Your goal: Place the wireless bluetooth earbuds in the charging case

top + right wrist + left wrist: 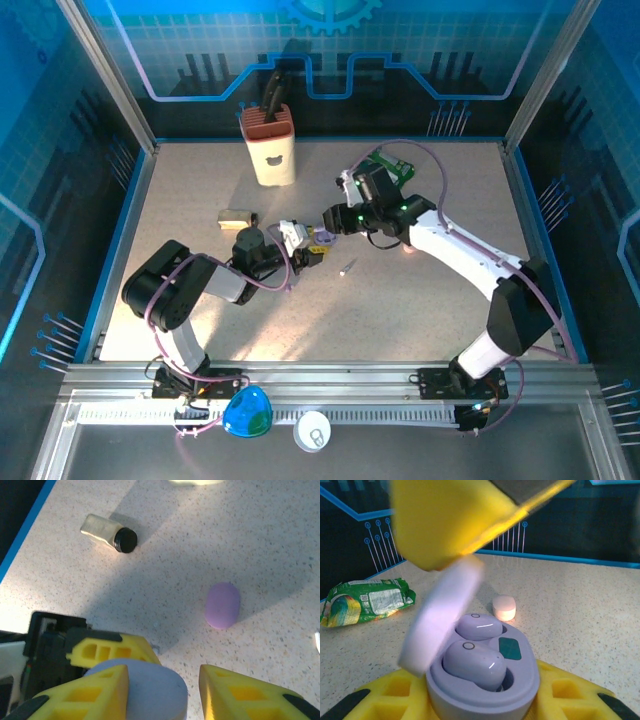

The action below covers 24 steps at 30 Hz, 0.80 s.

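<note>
While the speckled counter (420,300) carries a knife block (270,148) at the back and a green packet (365,599) off to one side, the work itself sits mid-counter, where both arms meet. The left tool (305,248) is clamped on the lilac charging case (485,702), whose base sits between its yellow pads. The right tool (165,677) stands with its jaws part open at the edge of the raised lid (440,625). One finger is against the lid and the other is just clear of it, so it grips nothing.

A purple pebble (222,605) lies apart on the counter, with a small bottle (107,532) farther off. Inside the case the front earbud (472,662) and the rear earbud (479,626) each lie in a well. The front one seems to ride a little high, though I cannot tell for sure. A pale pink piece (504,607) rests on the counter just beyond the case; whether it is another earbud is unclear.

By my reading the insertion is at its last step. The next move calls for a light press to seat the front bud, or for the right tool to swing the lid down while the left tool keeps the base steady
</note>
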Motion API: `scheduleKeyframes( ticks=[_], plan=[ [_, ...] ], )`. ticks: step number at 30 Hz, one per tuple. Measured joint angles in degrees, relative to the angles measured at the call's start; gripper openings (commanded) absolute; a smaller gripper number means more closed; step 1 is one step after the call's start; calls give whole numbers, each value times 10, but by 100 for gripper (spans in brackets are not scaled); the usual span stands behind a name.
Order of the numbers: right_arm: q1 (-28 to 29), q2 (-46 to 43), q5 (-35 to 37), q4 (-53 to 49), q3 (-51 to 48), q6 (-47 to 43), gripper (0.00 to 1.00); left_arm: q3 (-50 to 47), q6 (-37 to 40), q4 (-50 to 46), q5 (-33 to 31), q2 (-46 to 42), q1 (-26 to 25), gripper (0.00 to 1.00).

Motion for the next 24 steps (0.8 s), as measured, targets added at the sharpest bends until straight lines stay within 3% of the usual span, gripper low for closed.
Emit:
scheduleKeyframes(
  ticks=[5,10,15,20,24],
  plan=[
    [-10,-48,-18,-2,-44,23,60,0,-25,21,-2,0,0,29],
    [-55,-100,-110,59,-104,86,70,0,-57,37,4,-3,0,29],
    [-94,-104,-223,162,-174,177,69,9,-85,42,21,-17,0,29],
    [-95,-87,-300,240,-200,243,66,19,-104,50,36,-29,-2,29],
    [-95,-67,-346,320,-216,297,57,19,-114,54,46,-32,-4,29]
  ],
)
